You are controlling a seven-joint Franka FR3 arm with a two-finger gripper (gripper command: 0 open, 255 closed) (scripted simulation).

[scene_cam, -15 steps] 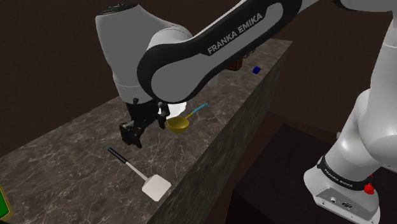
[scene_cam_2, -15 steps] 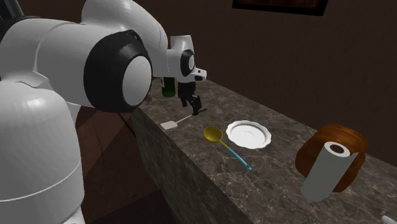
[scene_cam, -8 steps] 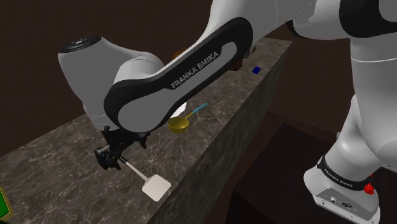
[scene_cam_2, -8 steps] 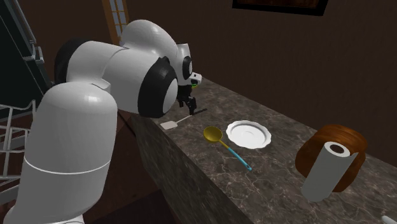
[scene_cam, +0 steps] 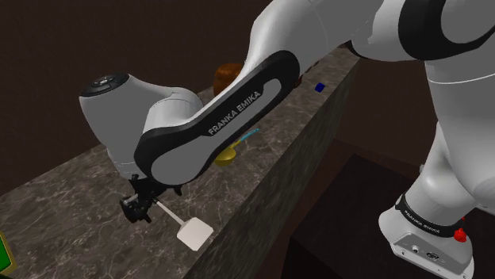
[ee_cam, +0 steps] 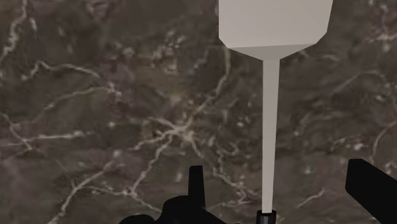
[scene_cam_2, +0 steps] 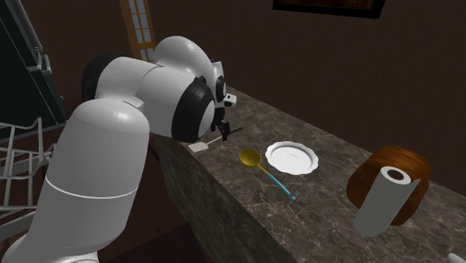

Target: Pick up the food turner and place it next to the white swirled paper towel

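Shoulder view: turner on veined counter

The tool stands open over the dark veined table, with the white food turner's thin shaft between its fingers, touching neither.

Overall: dim, walls dark brown.
Arm: brightest, softly shaded at its edges.
Counter: murky, pale veins.
Turner: flat pale patch, shoulder view's 7 o'clock.
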